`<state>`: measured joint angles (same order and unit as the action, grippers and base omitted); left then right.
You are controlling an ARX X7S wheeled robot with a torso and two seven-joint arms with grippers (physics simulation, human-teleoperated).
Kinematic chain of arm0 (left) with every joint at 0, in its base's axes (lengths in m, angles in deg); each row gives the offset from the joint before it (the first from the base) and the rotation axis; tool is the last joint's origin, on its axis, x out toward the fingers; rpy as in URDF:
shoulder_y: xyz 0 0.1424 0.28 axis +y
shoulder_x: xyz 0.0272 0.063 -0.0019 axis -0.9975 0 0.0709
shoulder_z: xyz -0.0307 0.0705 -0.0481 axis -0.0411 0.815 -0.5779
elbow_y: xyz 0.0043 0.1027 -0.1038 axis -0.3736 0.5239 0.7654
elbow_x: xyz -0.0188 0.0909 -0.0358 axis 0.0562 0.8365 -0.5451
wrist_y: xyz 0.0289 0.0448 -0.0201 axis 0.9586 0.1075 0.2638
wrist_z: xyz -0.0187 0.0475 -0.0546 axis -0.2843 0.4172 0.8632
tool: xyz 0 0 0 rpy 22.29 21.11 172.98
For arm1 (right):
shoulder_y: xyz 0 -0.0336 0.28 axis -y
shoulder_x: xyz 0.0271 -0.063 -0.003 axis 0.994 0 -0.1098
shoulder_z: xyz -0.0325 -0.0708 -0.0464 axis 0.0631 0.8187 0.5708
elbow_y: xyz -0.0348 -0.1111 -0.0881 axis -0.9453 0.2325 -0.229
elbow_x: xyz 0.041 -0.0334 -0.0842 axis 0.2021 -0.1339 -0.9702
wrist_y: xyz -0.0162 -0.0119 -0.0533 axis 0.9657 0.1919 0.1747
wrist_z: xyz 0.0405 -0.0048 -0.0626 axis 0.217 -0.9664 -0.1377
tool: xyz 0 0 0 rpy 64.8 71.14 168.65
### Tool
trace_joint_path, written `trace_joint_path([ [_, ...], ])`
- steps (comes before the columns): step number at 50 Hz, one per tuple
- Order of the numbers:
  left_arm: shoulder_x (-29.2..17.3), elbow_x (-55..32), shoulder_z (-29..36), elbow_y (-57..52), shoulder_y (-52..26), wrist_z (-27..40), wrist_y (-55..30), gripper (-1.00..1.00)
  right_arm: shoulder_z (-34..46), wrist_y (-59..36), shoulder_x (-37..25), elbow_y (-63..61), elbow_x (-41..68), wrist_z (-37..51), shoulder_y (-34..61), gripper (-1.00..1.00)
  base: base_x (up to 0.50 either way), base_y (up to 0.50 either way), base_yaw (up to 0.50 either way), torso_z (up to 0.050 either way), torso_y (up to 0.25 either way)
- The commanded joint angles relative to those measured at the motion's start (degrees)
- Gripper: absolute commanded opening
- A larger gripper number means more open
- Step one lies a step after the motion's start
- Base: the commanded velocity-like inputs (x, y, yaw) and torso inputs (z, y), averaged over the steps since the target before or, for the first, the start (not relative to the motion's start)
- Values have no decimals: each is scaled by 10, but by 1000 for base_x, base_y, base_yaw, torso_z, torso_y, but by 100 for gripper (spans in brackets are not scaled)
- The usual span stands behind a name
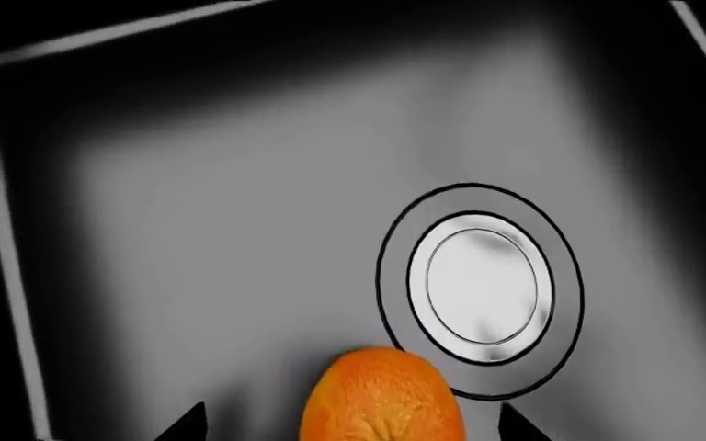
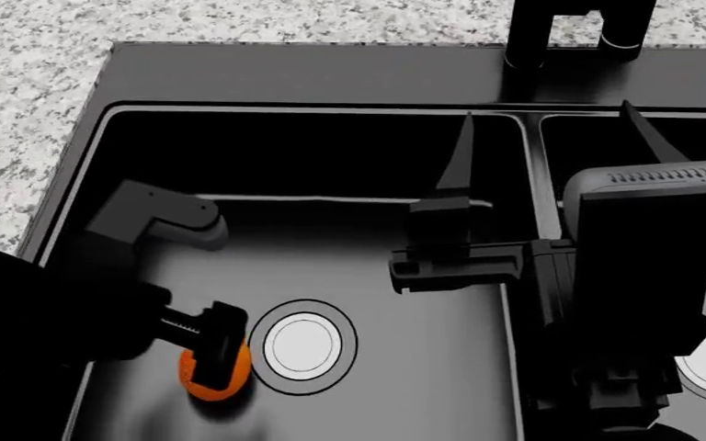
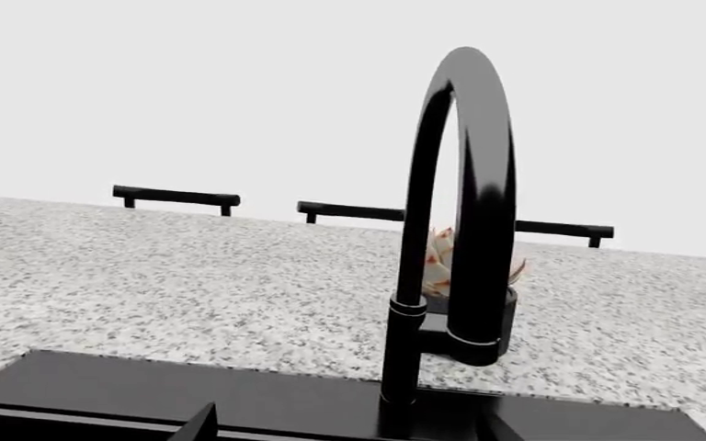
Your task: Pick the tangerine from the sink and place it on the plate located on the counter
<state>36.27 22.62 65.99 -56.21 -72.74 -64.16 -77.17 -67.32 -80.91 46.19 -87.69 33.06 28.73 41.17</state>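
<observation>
One tangerine (image 2: pixel 214 375); two drains (image 2: pixel 302 345); one faucet (image 3: pixel 458 239); two claws (image 2: pixel 221 344).

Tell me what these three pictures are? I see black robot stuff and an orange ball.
It's a pretend, computer-made robot with two arms. The middle picture looks down from its head into a black sink. The other two come from small cameras near each hand. The orange ball is a tangerine lying beside a shiny drain. The left hand is right over it, fingers either side; I can't tell if it's squeezing yet. The right hand holds nothing; its camera sees the faucet and speckled counter.
</observation>
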Motion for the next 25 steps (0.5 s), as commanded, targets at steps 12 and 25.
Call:
trace_joint_path([
  [12, 28, 37, 43, 107, 4, -89, 52, 100, 4, 2, -2, 4, 3, 5, 0, 100, 0, 0, 0, 0, 0],
  [25, 44, 56, 63, 163, 4, -126, 75, 100, 5, 2, -5, 3, 8, 9, 0, 100, 0, 0, 0, 0, 0],
])
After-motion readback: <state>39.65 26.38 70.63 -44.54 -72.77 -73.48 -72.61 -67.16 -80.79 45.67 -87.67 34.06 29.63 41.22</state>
